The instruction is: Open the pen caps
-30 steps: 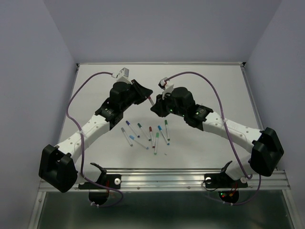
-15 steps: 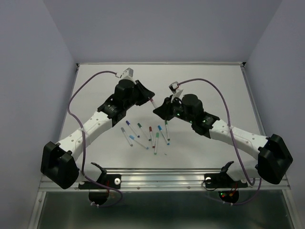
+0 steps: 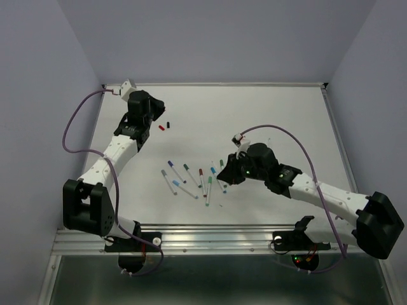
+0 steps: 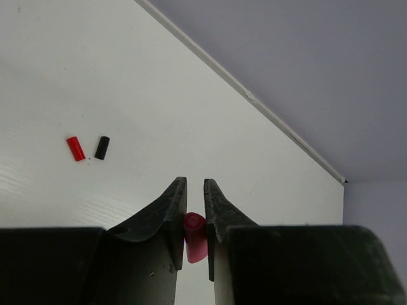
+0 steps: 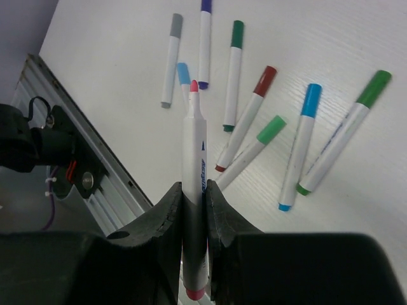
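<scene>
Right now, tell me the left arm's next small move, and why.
Probably open the left gripper and drop the pink cap beside the red cap and black cap lying nearby: it is already off, and the right gripper holds the uncapped pink pen.

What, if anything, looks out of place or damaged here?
Nothing damaged or spilled. Two loose caps, a red cap and a black cap, lie apart from the capped pens, near the left gripper, which is shut on a pink cap. The right gripper holds an uncapped pen.
</scene>
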Robot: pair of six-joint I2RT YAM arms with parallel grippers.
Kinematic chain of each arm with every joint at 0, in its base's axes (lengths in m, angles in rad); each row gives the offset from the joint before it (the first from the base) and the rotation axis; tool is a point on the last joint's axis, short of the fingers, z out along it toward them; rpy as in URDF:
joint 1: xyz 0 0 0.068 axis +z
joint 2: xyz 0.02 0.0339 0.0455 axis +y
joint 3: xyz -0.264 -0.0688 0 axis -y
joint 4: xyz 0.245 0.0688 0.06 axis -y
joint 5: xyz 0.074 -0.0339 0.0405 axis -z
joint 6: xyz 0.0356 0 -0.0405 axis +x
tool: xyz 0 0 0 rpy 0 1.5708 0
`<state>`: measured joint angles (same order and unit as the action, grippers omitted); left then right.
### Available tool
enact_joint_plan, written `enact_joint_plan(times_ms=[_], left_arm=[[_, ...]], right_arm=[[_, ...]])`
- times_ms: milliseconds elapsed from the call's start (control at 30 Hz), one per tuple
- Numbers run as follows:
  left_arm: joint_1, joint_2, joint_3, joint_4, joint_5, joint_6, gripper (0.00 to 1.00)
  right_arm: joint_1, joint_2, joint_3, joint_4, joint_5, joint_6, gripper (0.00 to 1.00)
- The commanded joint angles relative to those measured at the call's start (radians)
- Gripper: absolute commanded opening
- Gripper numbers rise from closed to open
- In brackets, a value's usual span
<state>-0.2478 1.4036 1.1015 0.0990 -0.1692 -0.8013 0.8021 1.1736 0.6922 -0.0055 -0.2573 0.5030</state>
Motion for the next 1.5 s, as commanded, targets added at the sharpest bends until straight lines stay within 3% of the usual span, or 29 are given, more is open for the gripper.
enact_joint_plan(times_ms=[0, 167, 267, 367, 533, 800, 1000, 1200, 1467], left_arm=[[0.025, 0.029, 0.041, -0.024, -0.007, 0.048, 0.00], [0.053, 0.083, 0.015, -0.134, -0.048, 0.093, 0.00], [0.054, 0.093, -0.031, -0.153, -0.093, 0.099, 0.00], [0.067, 0.126, -0.049, -0.176, -0.124, 0.106, 0.07], [0.103, 0.192, -0.055, -0.185, -0.104, 0.119, 0.07], [0.114, 0.270, -0.032, -0.199, -0.107, 0.126, 0.08], [0.117, 0.330, 0.004, -0.249, -0.127, 0.126, 0.08], [0.117, 0.374, 0.017, -0.251, -0.124, 0.111, 0.12], [0.117, 0.426, 0.043, -0.259, -0.090, 0.100, 0.17]], right_arm=[[-0.056, 0.018, 0.013, -0.076, 0.193, 0.029, 0.01], [-0.245, 0.107, 0.030, -0.085, 0.249, 0.002, 0.01], [-0.265, 0.199, 0.059, -0.100, 0.383, -0.061, 0.01], [-0.274, 0.305, 0.122, -0.103, 0.426, -0.101, 0.01], [-0.274, 0.431, 0.230, -0.132, 0.525, -0.109, 0.02], [-0.274, 0.475, 0.230, -0.182, 0.564, -0.077, 0.05], [-0.274, 0.459, 0.213, -0.202, 0.612, -0.073, 0.21], [-0.274, 0.430, 0.213, -0.218, 0.555, -0.093, 0.54], [-0.274, 0.296, 0.217, -0.223, 0.416, -0.165, 0.80]])
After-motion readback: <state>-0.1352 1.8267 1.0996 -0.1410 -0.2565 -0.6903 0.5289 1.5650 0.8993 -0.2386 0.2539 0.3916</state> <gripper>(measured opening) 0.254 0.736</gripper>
